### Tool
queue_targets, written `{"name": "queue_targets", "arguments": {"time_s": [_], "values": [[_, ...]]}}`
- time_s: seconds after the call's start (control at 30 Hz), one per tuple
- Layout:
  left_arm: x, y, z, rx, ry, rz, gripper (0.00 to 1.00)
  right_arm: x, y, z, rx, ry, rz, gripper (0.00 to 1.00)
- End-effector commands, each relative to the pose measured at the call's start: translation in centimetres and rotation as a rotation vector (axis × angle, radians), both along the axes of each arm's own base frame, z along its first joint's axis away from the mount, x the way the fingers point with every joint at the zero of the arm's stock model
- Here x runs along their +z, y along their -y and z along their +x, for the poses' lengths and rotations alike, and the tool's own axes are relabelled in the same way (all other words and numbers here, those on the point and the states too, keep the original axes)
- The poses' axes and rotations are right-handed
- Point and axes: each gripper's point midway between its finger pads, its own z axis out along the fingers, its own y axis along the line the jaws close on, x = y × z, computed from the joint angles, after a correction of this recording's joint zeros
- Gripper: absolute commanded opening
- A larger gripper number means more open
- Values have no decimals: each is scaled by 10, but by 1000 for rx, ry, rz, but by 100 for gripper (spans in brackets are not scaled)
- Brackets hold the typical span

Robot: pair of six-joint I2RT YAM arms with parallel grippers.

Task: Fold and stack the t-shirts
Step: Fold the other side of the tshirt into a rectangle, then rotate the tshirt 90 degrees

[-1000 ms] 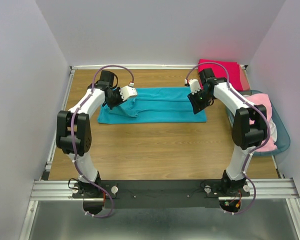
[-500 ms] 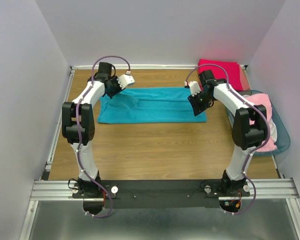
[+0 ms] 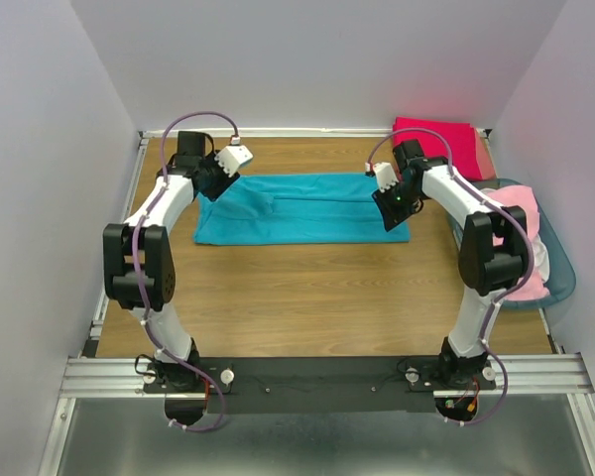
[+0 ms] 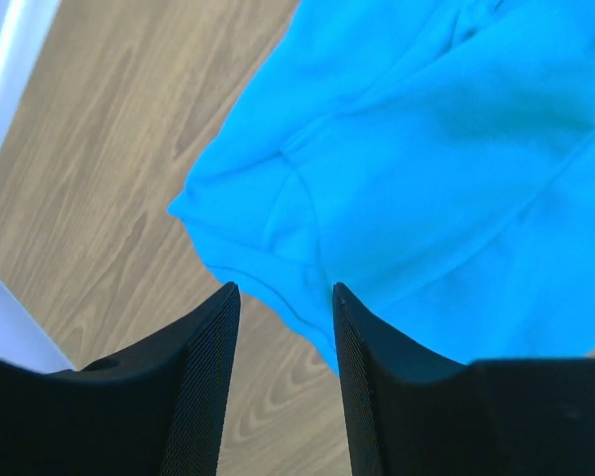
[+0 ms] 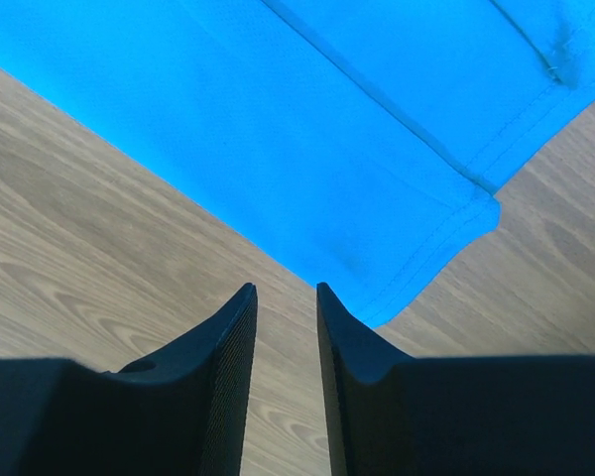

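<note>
A teal t-shirt [image 3: 302, 208] lies flat on the wooden table as a long folded strip. My left gripper [image 3: 212, 177] hovers over its far left corner. In the left wrist view the left gripper [image 4: 285, 290] is open, with only the shirt's [image 4: 426, 149] edge and bare wood showing between the fingers. My right gripper [image 3: 392, 210] hangs above the strip's right end. It [image 5: 285, 288] is open with a narrow gap and holds nothing; the shirt's [image 5: 327, 129] hemmed corner lies just ahead of it. A folded crimson-pink t-shirt [image 3: 436, 137] sits at the back right.
A blue-tinted plastic basket [image 3: 565, 283] stands along the right edge with light pink t-shirts [image 3: 535, 248] heaped in it. Walls close in the table on the left, back and right. The black rail with both arm bases runs along the near edge.
My left gripper has opened and let go of the teal shirt's left end, then drawn back to the far left. The cloth there now lies flat. The right gripper has hardly moved.
</note>
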Motion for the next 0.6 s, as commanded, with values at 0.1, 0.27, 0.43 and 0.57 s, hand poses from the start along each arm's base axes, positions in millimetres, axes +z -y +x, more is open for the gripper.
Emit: {"name": "queue_targets", "arguments": {"time_s": [0.1,0.27,0.43,0.57], "values": [[-16,31,-48,63,-154,-242,57,-25,-7,20,-27,-44,9,36],[-55,19,-71,219,-255,-229,47,-46,-3,22,-23,-76,-25,36],[-88,7,-87,289,-311,-179,37,-68,1,8,-21,-113,-54,33],[-99,-6,-71,320,-303,-115,32,-81,-4,-21,-1,-168,-57,33]]}}
